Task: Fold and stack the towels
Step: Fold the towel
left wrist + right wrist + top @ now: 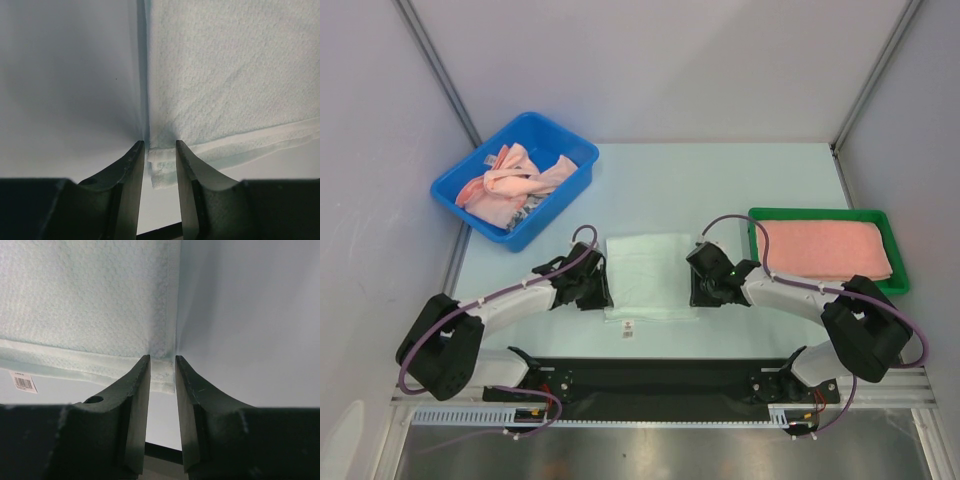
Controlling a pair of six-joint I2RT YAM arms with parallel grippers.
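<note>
A pale mint towel (645, 270) lies folded flat on the table between both arms. My left gripper (595, 290) is at the towel's near left corner. In the left wrist view the left gripper (160, 145) stands open, and the layered corner of the towel (225, 75) lies between its fingertips. My right gripper (705, 290) is at the near right corner. In the right wrist view the right gripper (162, 359) is narrowly open astride the edge of the towel (85, 295). Crumpled pink towels (515, 180) fill the blue bin (575, 150). A folded pink towel (825, 250) lies in the green tray (820, 213).
The blue bin stands at the back left and the green tray at the right, close to my right arm. A small barcode label (628, 326) pokes out at the mint towel's near edge; the label (23, 382) also shows in the right wrist view. Walls close the table on three sides.
</note>
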